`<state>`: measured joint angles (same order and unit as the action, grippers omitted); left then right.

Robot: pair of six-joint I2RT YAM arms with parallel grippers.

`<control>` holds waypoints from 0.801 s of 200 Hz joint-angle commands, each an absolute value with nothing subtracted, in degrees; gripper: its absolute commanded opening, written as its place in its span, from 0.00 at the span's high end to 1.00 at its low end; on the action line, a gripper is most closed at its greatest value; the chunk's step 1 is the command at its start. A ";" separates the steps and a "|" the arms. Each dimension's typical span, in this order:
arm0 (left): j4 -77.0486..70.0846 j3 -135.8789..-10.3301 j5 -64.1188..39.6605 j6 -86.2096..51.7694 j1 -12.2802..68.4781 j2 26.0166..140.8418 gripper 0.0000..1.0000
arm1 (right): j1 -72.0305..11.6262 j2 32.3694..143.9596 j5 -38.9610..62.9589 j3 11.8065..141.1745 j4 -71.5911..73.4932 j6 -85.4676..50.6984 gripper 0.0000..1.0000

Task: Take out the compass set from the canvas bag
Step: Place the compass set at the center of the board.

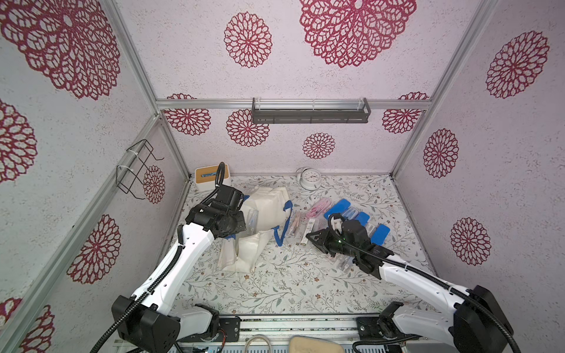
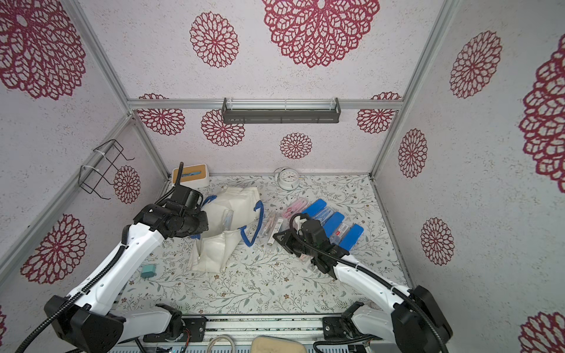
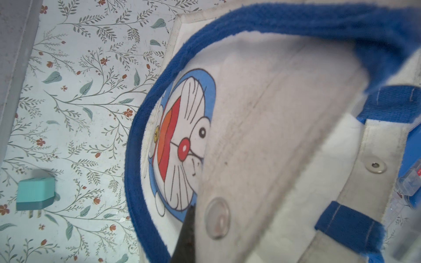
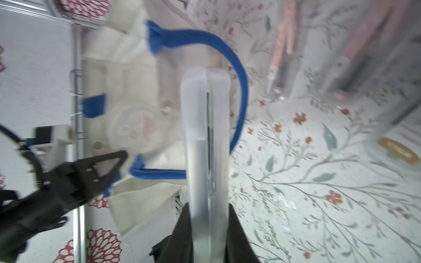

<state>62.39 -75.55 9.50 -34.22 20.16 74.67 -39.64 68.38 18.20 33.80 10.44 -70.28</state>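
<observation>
The right gripper (image 4: pixel 208 211) is clamped on the compass set (image 4: pixel 205 113), a clear flat case seen edge-on and sticking straight out ahead of its fingers, outside the canvas bag (image 1: pixel 266 211) and above the floral table (image 1: pixel 290 284). Just beside the fingertips two thin packs (image 1: pixel 301 229) lie on the table. Ahead of the held case, one blue handle (image 4: pixel 241 91) loops flat across the cloth, lying between this gripper and the bag's mouth. Beyond that loop the bag slumps on its side, and a second clear case (image 1: pixel 253 218) shows at its mouth. On the bag's far side from the right gripper, the left gripper (image 4: pixel 120 159) is closed, pinching the canvas rim near a snap button (image 3: pixel 217 217). Behind the right gripper's wrist sit blue cases (image 1: pixel 354 214) and pink ones (image 1: pixel 319 204), touching each other, with small clear boxes (image 1: pixel 342 262) under its forearm. A teal plug (image 3: pixel 35 193) lies near the left arm. Farthest off, against the back wall, stand a white clock (image 1: pixel 310 178) and a tissue box (image 1: pixel 211 177).
</observation>
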 commanded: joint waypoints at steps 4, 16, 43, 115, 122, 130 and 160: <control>59.72 -78.20 8.15 -32.47 19.78 75.10 1.00 | -43.36 75.13 18.26 32.50 20.89 -73.23 0.87; 58.37 -78.30 6.96 -32.15 19.92 74.73 1.00 | -45.03 79.70 18.26 33.67 23.23 -73.53 0.87; 56.55 -78.96 4.86 -31.22 19.90 74.42 1.00 | -46.05 88.45 20.45 35.21 30.33 -75.63 0.86; 55.69 -80.33 2.33 -30.23 20.03 74.78 1.00 | -46.57 97.96 23.25 32.42 40.44 -81.91 0.77; 55.49 -80.46 2.36 -29.98 19.98 74.79 1.00 | -46.67 97.96 23.53 31.80 41.18 -82.31 0.71; 55.32 -80.62 2.27 -29.73 19.97 74.83 1.00 | -46.67 97.19 23.72 31.07 40.85 -82.65 0.62; 54.09 -81.44 1.34 -29.18 20.02 75.52 1.00 | -45.02 87.90 21.96 28.08 31.64 -81.35 0.31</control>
